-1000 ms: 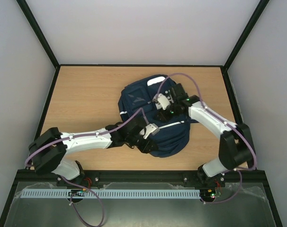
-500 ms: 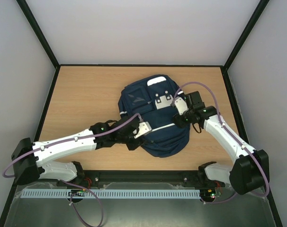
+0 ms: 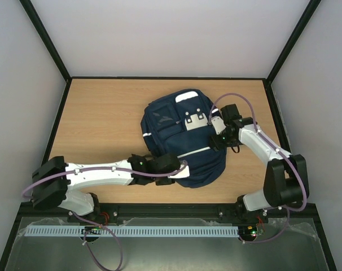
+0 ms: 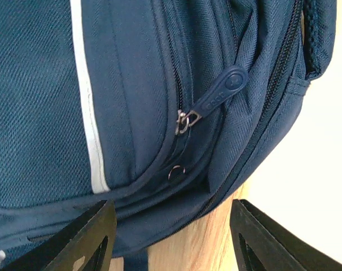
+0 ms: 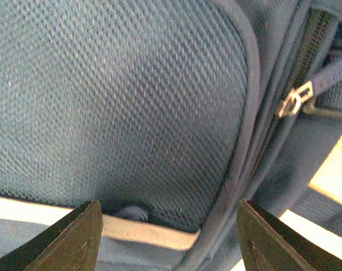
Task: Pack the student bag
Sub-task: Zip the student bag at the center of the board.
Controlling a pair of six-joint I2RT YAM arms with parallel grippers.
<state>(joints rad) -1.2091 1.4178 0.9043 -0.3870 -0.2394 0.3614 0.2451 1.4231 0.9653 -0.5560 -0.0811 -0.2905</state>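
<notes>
Your table shows no loose item beside the bag, which lies flat at the centre of the top view. I judge the filling done. What seems left is the zips, and you cannot tell from here whether any stands open. Only the top view gives you the whole bag, with an arm at its lower edge and another at its right edge. The left wrist view shows the left claw, fingers apart and empty, facing a zip pull mid-frame. The right wrist view shows the right claw, likewise spread on nothing, before a mesh panel, with a metal slider at upper right.
</notes>
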